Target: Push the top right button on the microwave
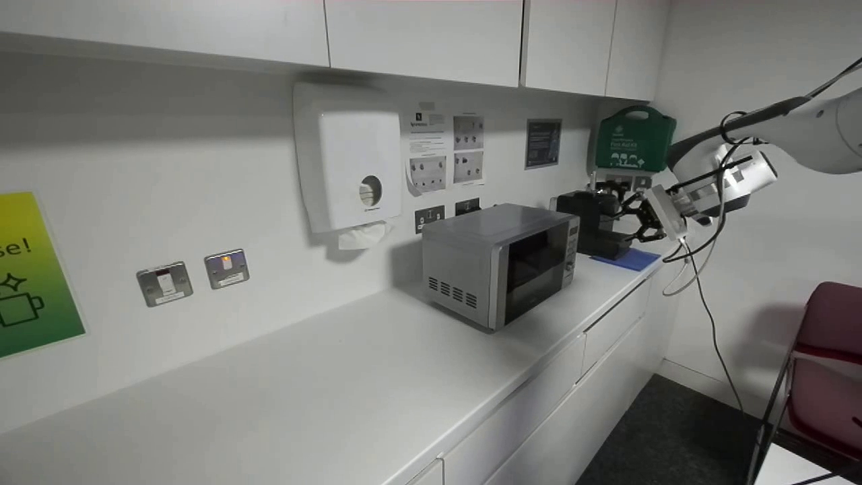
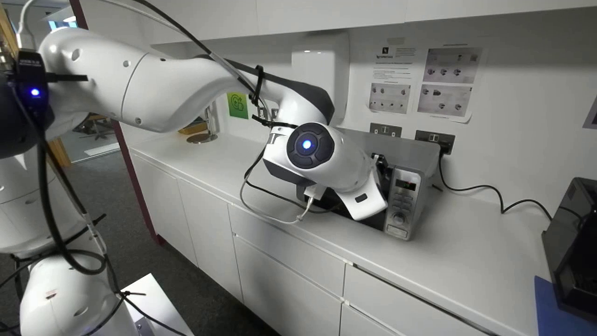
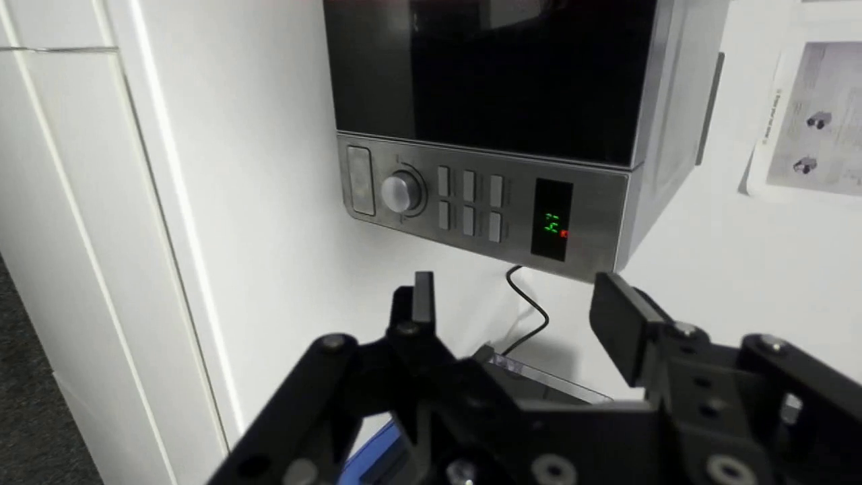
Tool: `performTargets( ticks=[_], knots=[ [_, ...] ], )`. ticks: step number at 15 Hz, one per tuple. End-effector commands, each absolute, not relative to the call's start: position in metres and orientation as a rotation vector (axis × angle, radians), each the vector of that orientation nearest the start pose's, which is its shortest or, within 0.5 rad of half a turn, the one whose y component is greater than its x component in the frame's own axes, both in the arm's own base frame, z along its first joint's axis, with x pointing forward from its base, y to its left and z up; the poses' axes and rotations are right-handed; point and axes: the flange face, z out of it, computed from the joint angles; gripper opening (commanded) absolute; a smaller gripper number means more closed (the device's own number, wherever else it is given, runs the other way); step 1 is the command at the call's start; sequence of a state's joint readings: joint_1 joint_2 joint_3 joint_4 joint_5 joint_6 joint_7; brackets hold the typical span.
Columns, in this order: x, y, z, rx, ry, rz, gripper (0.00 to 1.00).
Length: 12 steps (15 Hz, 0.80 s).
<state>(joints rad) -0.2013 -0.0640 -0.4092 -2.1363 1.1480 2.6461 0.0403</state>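
Note:
The grey microwave point(image 1: 461, 266) stands on the white counter in both exterior views point(image 2: 415, 214). In the wrist view the microwave point(image 3: 599, 209) appears turned, with its panel below the dark window. The panel holds a lit display point(image 3: 552, 219), small grey buttons in two rows, a round knob point(image 3: 402, 192) and a long button. The top right button point(image 3: 495, 227) lies nearest the display in the lower row. My gripper point(image 3: 515, 279) is open and empty, its fingers apart from the panel. In an exterior view the gripper point(image 1: 626, 219) is off the counter side; elsewhere the wrist mostly hides it.
A black appliance point(image 1: 589, 219) stands on a blue mat point(image 1: 636, 260) beyond the microwave. A black cord point(image 2: 485, 187) runs along the counter behind. A white dispenser point(image 1: 357, 155) hangs on the wall under the cupboards point(image 1: 431, 40). A red chair point(image 1: 825, 377) is near.

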Motion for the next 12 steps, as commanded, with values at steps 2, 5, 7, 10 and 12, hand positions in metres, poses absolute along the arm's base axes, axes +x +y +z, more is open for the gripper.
performTargets(
  ticks=[2, 5, 7, 10, 12],
  knots=[
    [0.486, -0.370, 0.465, -1.596, 1.675, -0.977, 0.25],
    [0.504, -0.376, 0.445, -1.581, 1.681, -0.978, 0.01],
    [0.513, -0.376, 0.436, -1.592, 1.666, -0.977, 0.00],
    [0.525, -0.375, 0.429, -1.603, 1.652, -0.977, 0.00],
    [0.532, -0.375, 0.428, -1.603, 1.650, -0.979, 0.00]
  ],
)
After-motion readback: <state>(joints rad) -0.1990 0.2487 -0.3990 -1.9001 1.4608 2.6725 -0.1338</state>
